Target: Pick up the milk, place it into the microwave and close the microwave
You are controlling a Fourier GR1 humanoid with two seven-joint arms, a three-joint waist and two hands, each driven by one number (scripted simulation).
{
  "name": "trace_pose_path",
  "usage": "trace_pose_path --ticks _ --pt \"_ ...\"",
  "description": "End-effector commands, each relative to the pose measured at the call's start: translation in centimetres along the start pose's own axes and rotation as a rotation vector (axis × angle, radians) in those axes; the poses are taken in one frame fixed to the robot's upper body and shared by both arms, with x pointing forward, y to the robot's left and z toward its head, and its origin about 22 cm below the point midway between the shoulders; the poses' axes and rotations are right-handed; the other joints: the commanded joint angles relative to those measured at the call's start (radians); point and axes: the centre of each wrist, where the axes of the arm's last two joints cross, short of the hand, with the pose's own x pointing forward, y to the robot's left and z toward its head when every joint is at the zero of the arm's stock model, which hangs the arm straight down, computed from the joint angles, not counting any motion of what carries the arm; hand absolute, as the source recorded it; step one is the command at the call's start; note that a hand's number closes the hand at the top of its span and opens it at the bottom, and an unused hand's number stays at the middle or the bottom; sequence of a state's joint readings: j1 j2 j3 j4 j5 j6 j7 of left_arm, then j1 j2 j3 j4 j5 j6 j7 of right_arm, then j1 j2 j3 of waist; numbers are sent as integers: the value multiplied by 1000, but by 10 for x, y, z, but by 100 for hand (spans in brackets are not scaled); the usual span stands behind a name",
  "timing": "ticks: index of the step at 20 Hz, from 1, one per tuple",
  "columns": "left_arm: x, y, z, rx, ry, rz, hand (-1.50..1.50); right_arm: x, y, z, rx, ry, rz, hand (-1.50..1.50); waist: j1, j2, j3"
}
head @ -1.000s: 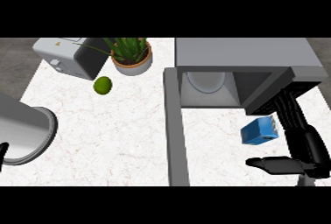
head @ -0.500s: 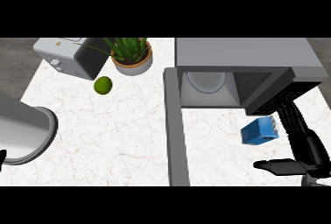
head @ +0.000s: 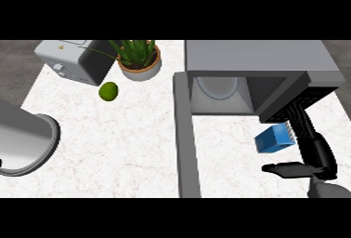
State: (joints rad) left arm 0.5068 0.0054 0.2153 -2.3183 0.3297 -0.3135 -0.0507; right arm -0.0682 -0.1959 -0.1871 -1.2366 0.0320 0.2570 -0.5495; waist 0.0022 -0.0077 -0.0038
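The white marbled counter (head: pixel 123 144) fills the left and centre of the frame, from the upper edge down to the lower band.

The grey microwave (head: pixel 257 56) sits in the upper right. Its cavity is open; a pale round plate (head: pixel 218 88) shows on the cavity floor. The microwave door (head: pixel 186 139) stands swung out and appears as a long grey bar running down the centre of the frame.

A large grey rimmed cylinder stands on the counter at the left edge, mid-height. The left hand itself is outside the frame.

The right hand (head: pixel 312 158) is black and lies at the right edge, lower half. Its fingers (head: pixel 296 125) reach straight up toward the microwave's right front corner. The thumb (head: pixel 284 169) sticks out toward the left. The fingers are extended, not curled, and hold nothing.

A grey toaster (head: pixel 72 60) stands in the upper left corner. A potted plant (head: pixel 139 60) stands just right of it, top centre.

The milk (head: pixel 276 138), a blue carton, lies right of the open door and below the cavity. It lies just left of the extended fingers; contact cannot be confirmed.

A green avocado (head: pixel 108 91) lies on the counter below the toaster.
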Motion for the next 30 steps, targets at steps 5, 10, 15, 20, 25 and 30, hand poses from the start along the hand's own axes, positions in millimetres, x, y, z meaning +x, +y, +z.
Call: trace_pose_path --ticks 5,10,15,20,25,30 --pt "-7 -11 -6 -1 9 7 -150 -34 -3 0 -87 74 103 -150 11 11 5" --pt "5 0 -1 -17 7 -18 -150 -38 -33 7 -148 125 181 -150 21 13 5" --pt "-6 -7 -6 -23 12 28 -150 -52 -37 7 -101 122 103 -150 26 16 6" --pt "-2 -2 2 -25 12 9 -150 -59 -32 13 158 143 -152 -150 44 13 6" --pt "-6 6 -4 -14 10 3 -150 -64 -27 22 187 37 -277 150 17 11 6" --pt "1 0 0 -13 30 14 -150 -60 -3 -5 26 -79 33 150 11 8 5"
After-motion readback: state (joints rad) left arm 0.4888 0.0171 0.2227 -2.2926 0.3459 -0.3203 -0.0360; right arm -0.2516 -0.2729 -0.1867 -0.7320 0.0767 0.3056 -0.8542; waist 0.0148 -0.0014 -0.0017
